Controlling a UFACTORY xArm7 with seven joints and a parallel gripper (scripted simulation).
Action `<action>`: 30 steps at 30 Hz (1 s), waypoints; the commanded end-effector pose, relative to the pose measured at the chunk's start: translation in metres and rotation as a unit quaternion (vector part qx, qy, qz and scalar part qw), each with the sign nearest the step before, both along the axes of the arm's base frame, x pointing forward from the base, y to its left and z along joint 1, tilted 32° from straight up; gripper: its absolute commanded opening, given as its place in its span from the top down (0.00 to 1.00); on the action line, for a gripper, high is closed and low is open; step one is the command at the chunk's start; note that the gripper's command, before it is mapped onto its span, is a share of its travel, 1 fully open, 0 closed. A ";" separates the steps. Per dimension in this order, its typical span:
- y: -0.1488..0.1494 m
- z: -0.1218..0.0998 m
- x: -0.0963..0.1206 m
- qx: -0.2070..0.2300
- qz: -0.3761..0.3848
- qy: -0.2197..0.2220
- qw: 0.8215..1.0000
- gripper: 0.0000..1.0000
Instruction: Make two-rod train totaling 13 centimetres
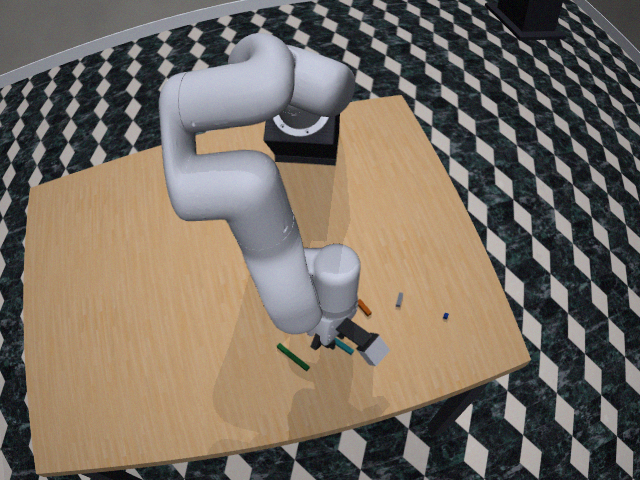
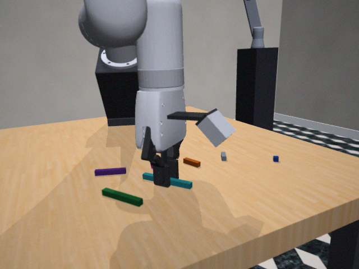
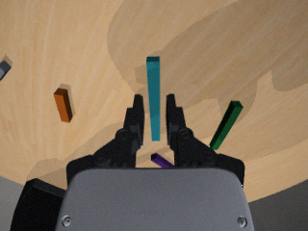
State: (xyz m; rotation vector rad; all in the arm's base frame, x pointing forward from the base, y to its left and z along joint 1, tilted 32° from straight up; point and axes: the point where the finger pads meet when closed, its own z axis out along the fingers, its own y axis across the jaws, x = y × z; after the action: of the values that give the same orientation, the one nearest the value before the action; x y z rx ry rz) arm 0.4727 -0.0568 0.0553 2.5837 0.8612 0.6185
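A turquoise rod lies flat. My gripper is partly open and low around its middle part, one finger on each side; the wrist view shows a gap at both sides. A grey rod lies apart, beyond an orange rod. A green rod lies on the gripper's other side. A purple rod lies behind the green one. A magenta rod is mostly hidden behind the fingers.
A blue rod lies farthest right, beyond the grey rod. All rods in view lie separately on the wooden table. The table's front edge runs beyond the turquoise and green rods. The arm's base stands at the back.
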 end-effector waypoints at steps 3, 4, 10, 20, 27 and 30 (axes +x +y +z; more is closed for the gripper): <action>0.000 0.001 0.001 0.000 0.000 -0.001 1.000 0.76; 0.000 0.001 0.001 0.000 0.000 -0.001 1.000 0.76; 0.000 0.001 0.001 0.000 0.000 -0.001 1.000 0.76; 0.000 0.001 0.001 0.000 0.000 -0.001 1.000 0.96; 0.000 0.001 0.001 0.000 0.000 -0.001 1.000 0.96; 0.000 0.001 0.001 0.000 0.000 -0.001 1.000 0.96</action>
State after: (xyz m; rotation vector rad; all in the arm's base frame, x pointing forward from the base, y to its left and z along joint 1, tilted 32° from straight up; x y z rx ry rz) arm 0.4727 -0.0569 0.0553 2.5837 0.8612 0.6186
